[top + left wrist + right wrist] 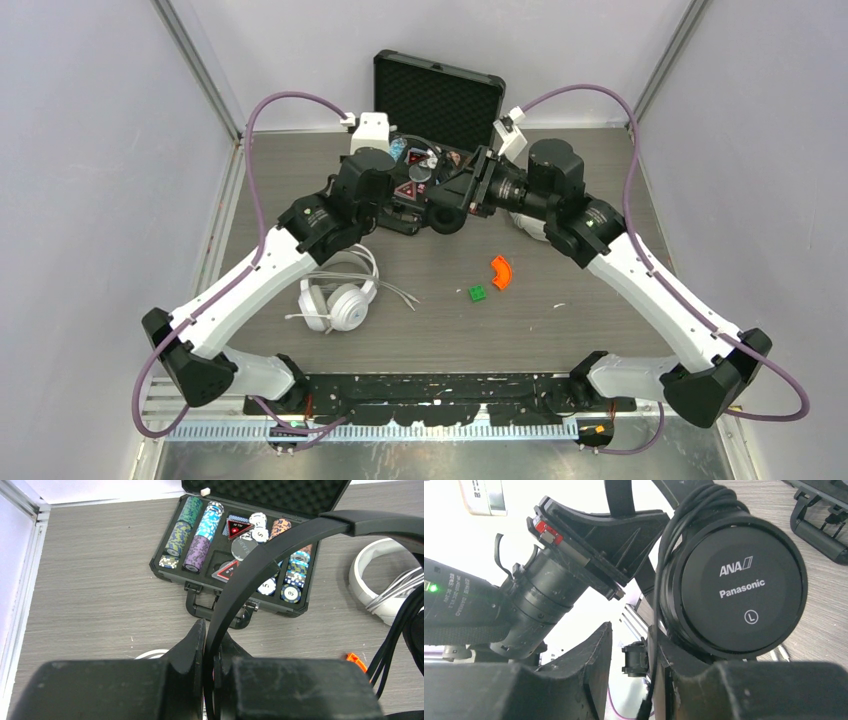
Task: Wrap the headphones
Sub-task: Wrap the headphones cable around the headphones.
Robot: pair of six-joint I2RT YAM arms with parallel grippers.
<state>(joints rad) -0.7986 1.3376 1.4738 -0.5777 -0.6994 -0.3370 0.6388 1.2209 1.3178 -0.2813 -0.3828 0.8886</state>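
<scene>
Over the far middle of the worktop, in front of the open poker-chip case (pixel 435 95), your left gripper (pixel 210 630) is clamped tight on the headband of the black headphones (pixel 260 560). Your right gripper (pixel 629 630) stands partly spread, gripping nothing. The "L" ear cup (pixel 744 590), with the cable (pixel 672 530) coiled around it, sits just beside one finger's outer side. One white headset (pixel 335 300) lies toward the near left, and a second white headset (pixel 372 577) lies right of the case.
</scene>
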